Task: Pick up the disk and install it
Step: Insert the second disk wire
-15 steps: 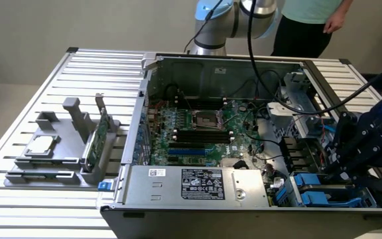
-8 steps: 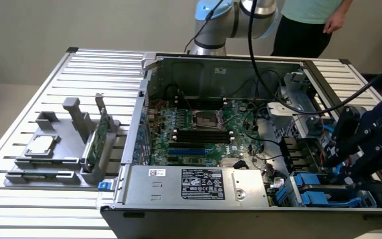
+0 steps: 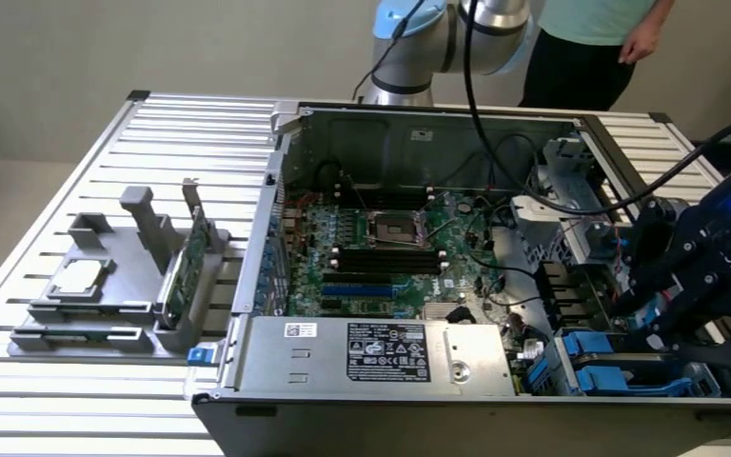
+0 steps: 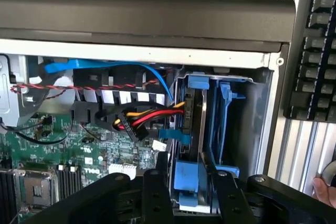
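Open PC tower case (image 3: 404, 124) lying on slatted metal worktop (image 3: 125, 171), centre of exterior frame. Motherboard (image 3: 385, 252) with empty CPU socket (image 3: 386, 227) mid-case, power supply unit (image 3: 379, 352) with white label at lower centre. Black end effector (image 3: 655, 319) at right edge of exterior frame, over drive bay corner at lower right, blue light on wrist body above it. In wrist view, end effector (image 4: 186, 182) at bottom centre, two black fingers (image 4: 156, 182) standing apart on either side of blue carrier rail, gap visible between them, not clamped on anything: open. Disk (image 4: 197, 124) seated on edge in drive cage at centre-right of wrist frame, silver-grey edge between bright blue rails, directly ahead of fingers; in exterior view blue carrier (image 3: 601, 367) in lower right bay. Red-yellow-black power cable bundle (image 4: 142, 119) plugged in just beside disk, blue data cable (image 4: 105, 66) running across upper left of wrist frame. Grey fixture stand (image 3: 111, 295) at left of exterior frame holding square silver processor chip (image 3: 80, 278) and upright green circuit card (image 3: 186, 276). Black keyboard (image 4: 315, 45) at upper right of wrist frame, fingertips of a person's hand (image 4: 325, 190) at lower right edge. Person in green shirt (image 3: 601, 29) standing at top of exterior frame, silver-blue robot arm (image 3: 436, 43) base beside.
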`<state>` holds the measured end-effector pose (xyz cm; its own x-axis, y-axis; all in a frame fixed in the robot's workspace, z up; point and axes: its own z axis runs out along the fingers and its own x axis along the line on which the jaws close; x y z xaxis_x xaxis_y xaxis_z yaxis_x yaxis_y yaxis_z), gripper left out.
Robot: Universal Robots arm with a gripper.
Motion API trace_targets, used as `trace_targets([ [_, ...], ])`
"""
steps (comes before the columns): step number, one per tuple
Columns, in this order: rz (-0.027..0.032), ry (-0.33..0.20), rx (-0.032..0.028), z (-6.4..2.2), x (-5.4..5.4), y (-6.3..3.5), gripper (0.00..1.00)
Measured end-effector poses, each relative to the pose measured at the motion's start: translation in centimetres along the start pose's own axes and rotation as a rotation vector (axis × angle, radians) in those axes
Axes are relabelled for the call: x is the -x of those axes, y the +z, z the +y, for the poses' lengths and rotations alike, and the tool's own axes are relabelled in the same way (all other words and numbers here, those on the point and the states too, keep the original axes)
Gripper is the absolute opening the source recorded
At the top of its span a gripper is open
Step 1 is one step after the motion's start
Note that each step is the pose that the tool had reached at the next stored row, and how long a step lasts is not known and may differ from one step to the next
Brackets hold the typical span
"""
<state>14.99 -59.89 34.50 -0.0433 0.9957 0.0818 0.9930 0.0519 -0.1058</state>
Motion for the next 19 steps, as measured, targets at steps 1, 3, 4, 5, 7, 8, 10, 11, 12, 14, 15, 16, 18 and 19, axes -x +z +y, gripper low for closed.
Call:
trace_targets([
  [1, 0.0, 0.0, 0.0, -0.08, 0.0, 0.01, 0.37],
  [3, -0.0007, -0.001, 0.0001, -0.16, -0.01, -0.08, 0.35],
  [4, -0.0007, -0.001, 0.0011, -0.16, -0.02, -0.14, 0.29],
  [5, -0.0012, -0.001, 0.0036, -0.22, -0.03, -0.11, 0.22],
  [7, -0.0045, -0.001, 0.0067, -0.29, -0.04, -0.12, 0.16],
  [8, -0.0045, -0.001, 0.0067, -0.29, -0.04, -0.12, 0.11],
  [10, -0.0045, -0.001, 0.0068, -0.29, -0.04, -0.12, 0.11],
  [11, -0.0044, -0.001, 0.0068, -0.29, -0.04, -0.12, 0.11],
  [12, -0.0044, -0.001, 0.0068, -0.3, -0.04, -0.12, 0.11],
  [14, -0.0044, -0.001, 0.0067, -0.29, -0.04, -0.12, 0.11],
  [15, -0.0045, -0.001, 0.0068, -0.29, -0.04, -0.12, 0.11],
  [16, -0.0045, -0.001, 0.0068, -0.29, -0.04, -0.12, 0.11],
  [18, -0.0045, -0.001, 0.0067, -0.3, -0.04, -0.12, 0.11],
  [19, -0.0045, -0.001, 0.0068, -0.29, -0.04, -0.12, 0.11],
])
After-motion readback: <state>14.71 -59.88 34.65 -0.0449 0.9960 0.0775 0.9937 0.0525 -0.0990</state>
